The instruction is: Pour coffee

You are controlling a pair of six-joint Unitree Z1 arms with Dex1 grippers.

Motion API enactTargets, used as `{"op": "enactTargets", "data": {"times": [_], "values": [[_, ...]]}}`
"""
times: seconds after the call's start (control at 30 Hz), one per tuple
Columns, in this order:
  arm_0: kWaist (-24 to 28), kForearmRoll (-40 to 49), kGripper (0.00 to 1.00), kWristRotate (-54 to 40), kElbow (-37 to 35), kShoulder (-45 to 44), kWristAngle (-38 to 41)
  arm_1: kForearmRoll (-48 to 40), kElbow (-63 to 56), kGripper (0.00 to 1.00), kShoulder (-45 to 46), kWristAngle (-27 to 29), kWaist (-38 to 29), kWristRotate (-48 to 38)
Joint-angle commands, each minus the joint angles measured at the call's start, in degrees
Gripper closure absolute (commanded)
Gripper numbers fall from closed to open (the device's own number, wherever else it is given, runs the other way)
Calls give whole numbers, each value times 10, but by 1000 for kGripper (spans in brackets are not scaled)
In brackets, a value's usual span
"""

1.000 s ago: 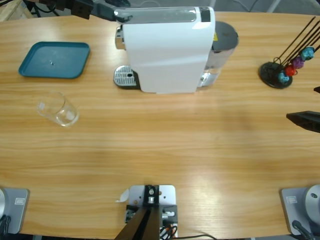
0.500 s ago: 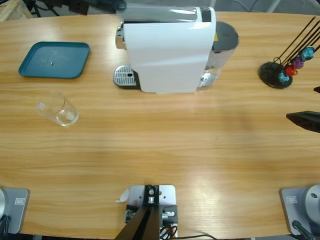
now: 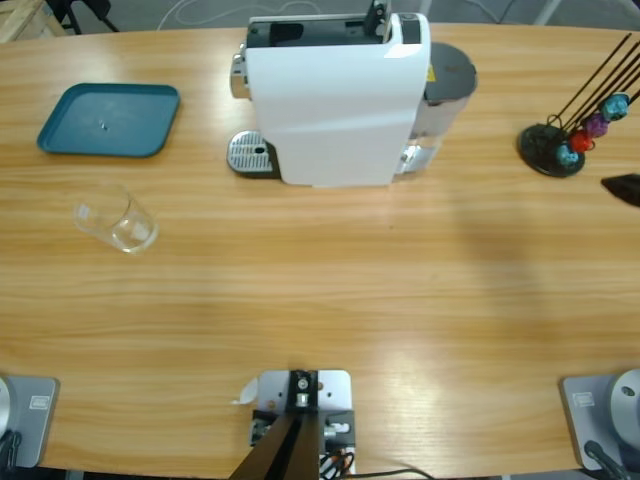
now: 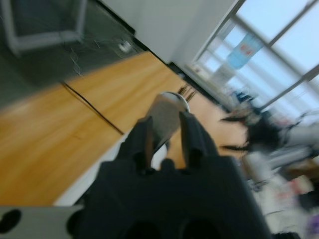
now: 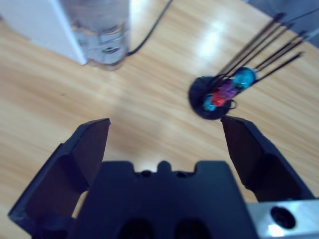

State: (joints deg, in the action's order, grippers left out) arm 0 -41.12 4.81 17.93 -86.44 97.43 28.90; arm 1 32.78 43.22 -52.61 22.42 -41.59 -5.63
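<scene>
The white coffee machine (image 3: 335,100) stands at 12 o'clock on the bench (image 3: 320,300), its top flap open. A clear glass (image 3: 115,220) sits at 9 o'clock, well apart from the machine (whether it holds any coffee cannot be told). A teal tray (image 3: 108,120) lies at 10 o'clock and the capsule stand (image 3: 555,148) at 2. The right pincer (image 5: 164,124) is released, spread wide above the bench near that stand. The left pincer (image 4: 167,122) points across the room; it is open and empty.

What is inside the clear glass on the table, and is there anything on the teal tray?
The clear glass looks empty; no coffee shows in it, though a thin film could not be ruled out through the clear wall. The teal tray holds nothing but a tiny speck near its middle.
</scene>
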Motion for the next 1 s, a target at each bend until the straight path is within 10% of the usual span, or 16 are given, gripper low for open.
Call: {"op": "enactTargets", "data": {"times": [0.03, 0.33, 1.0], "values": [[-117, 144, 0, -247, 120, -81, -252, -134, -82, 74, -59, 33, 107, -70], [-133, 144, 0, -301, 340, -232, -357, -358, -171, 293, -159, 3, 215, -59], [-128, 122, 0, -270, 359, -255, -369, -534, -233, 403, -247, -26, 289, -39]]}}
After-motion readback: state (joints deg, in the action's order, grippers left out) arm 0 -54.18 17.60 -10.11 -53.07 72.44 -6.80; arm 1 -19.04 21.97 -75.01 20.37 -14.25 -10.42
